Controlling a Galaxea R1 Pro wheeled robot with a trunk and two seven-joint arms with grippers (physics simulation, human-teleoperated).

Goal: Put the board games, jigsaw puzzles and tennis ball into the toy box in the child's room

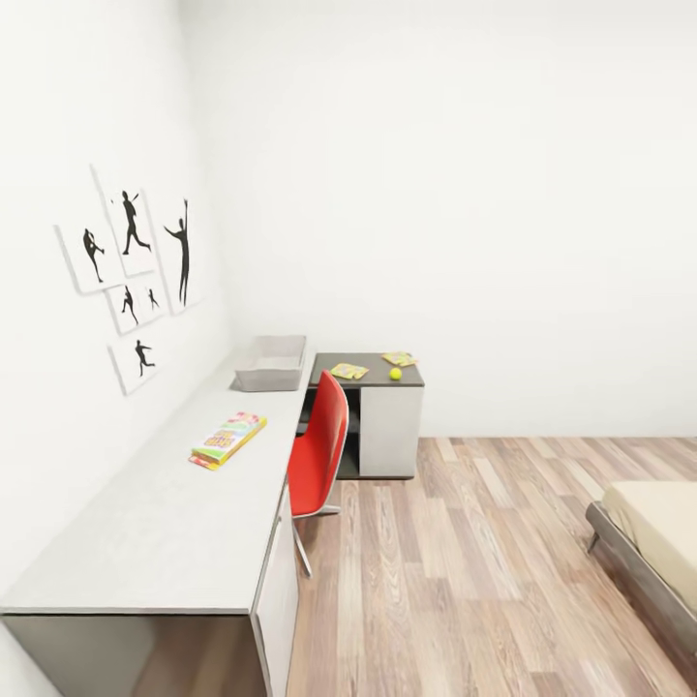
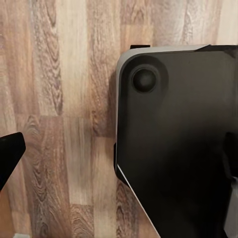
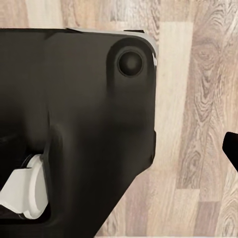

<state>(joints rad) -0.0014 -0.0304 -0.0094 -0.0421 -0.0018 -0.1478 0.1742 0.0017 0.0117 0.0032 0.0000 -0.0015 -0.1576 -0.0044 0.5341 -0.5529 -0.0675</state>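
The light grey toy box (image 1: 268, 378) sits at the far end of the long pale table (image 1: 165, 523), against the left wall. A yellow-green board game box (image 1: 227, 439) lies flat on the table nearer to me. Two mosaic jigsaw puzzles (image 1: 349, 371) (image 1: 399, 359) and the yellow-green tennis ball (image 1: 395, 374) rest on the lower dark cabinet top beyond the table. A corner of the bed (image 1: 658, 528) shows at the right; no games show on that part. In each wrist view one dark fingertip (image 2: 10, 151) (image 3: 231, 148) hangs over the wood floor beside my black base.
A red chair (image 1: 319, 455) stands tucked at the table's right side, between me and the cabinet (image 1: 390, 431). Black silhouette pictures (image 1: 131, 276) hang on the left wall. Wood plank floor (image 1: 465, 581) stretches between the table and the bed.
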